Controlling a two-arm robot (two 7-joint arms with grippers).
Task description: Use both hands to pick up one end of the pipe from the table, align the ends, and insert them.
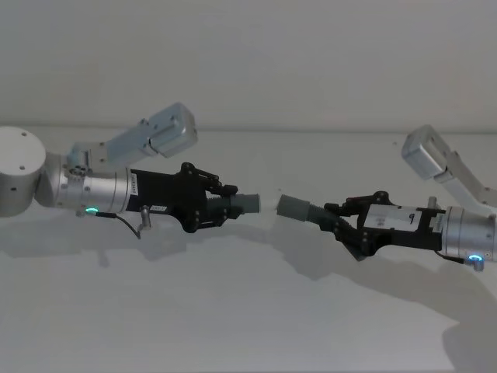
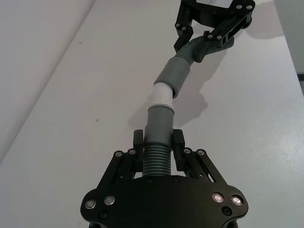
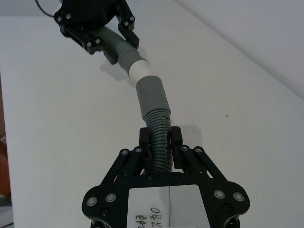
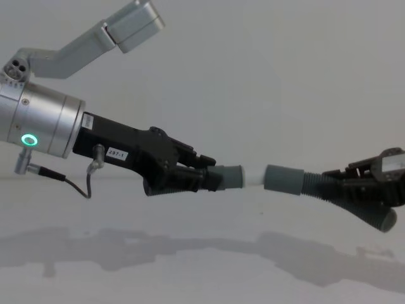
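Observation:
Both pipe pieces hang above the table [image 1: 233, 318], end to end. My left gripper [image 1: 225, 207] is shut on the ribbed part of the left piece [image 2: 157, 159]. Its grey collar [image 4: 229, 177] ends in a pale slim tip [image 4: 254, 176]. My right gripper [image 1: 334, 217] is shut on the ribbed part of the right piece [image 3: 160, 133], whose wide socket collar [image 4: 283, 178] faces the tip. The pale tip [image 2: 161, 96] meets the mouth of the socket [image 2: 172, 78], nearly in line. I cannot tell how deep it sits.
The white table runs back to a pale wall [image 1: 248, 62]. Both forearms reach in from the sides, with elbow links raised behind them at the left [image 1: 159, 132] and right [image 1: 431, 155]. Arm shadows lie on the table.

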